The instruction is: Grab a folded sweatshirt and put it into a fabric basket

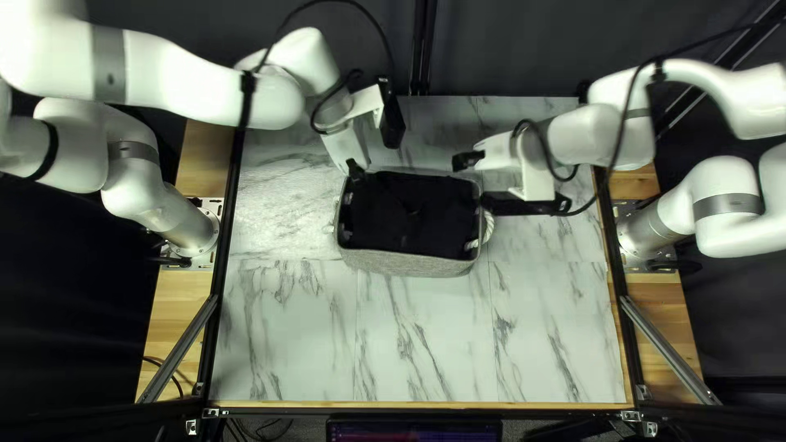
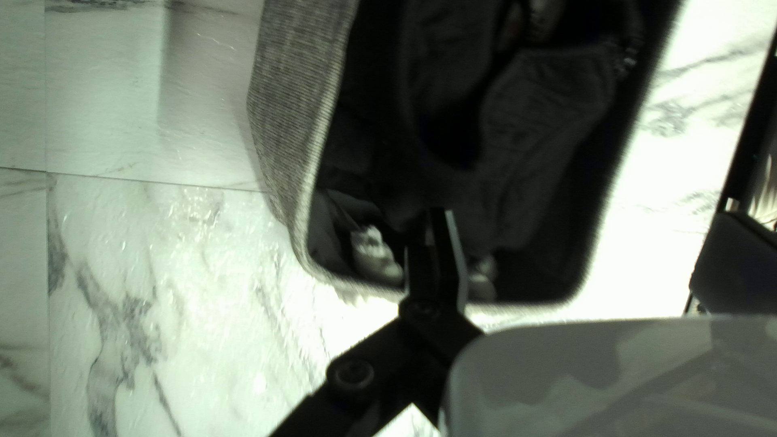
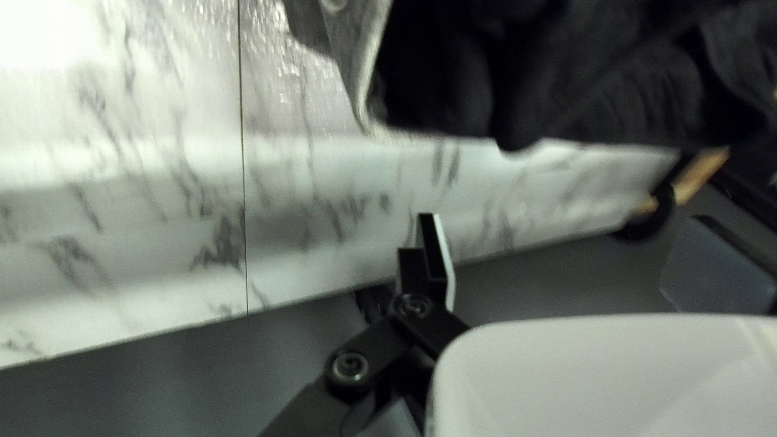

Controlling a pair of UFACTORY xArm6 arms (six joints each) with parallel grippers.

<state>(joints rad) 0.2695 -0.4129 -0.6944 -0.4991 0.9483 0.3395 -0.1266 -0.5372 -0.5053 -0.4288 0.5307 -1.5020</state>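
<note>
At the basket's far left corner, the left gripper (image 2: 435, 235) has its black fingers closed together, with nothing seen between them. Near it, a twisted white rope handle (image 2: 376, 255) shows at the basket's left end.

The basket (image 1: 409, 264), a rounded box of nubbly grey woven fabric, stands on the pale, grey-veined table (image 1: 286, 327), nearer the far edge than the near one. Its walls look soft but self-standing.

Inside lies the folded black sweatshirt (image 1: 413, 214), matt and softly ridged, filling it nearly end to end. It should handle as limp, bulky and fairly light — not fragile, unlikely to slip, though layers could peel apart. A thick folded edge, pinched through all layers, would be the best hold; here it seems placed.

Off the far right corner, the right gripper (image 3: 425, 251) is closed too — empty, clear of the cloth.
</note>
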